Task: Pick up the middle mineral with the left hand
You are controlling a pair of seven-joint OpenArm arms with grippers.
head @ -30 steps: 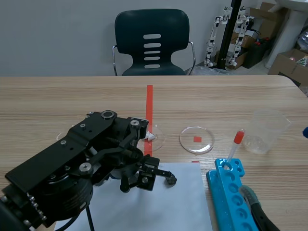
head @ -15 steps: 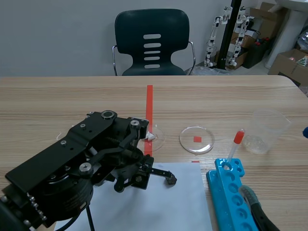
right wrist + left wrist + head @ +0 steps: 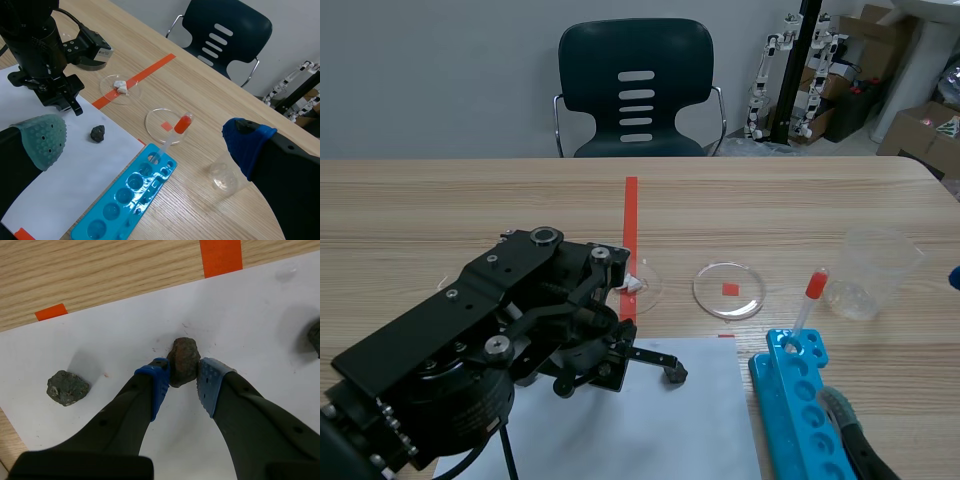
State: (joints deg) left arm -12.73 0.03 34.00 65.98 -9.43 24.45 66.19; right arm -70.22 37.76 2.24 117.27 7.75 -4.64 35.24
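**Middle mineral gripped, lift still to come**

The middle mineral, brown and lumpy, lies on the white sheet. A grey mineral sits on one side of it and a dark mineral on the other, both well apart from it. The left jaws pinch the middle one, with a blue pad against each flank. We judge the reach and the closing done. The mineral seems to rest on the sheet, though we cannot tell for sure, so the raising is what remains. The sheet lies on the wooden surface. The right jaws are spread wide and hold nothing, near the blue rack.
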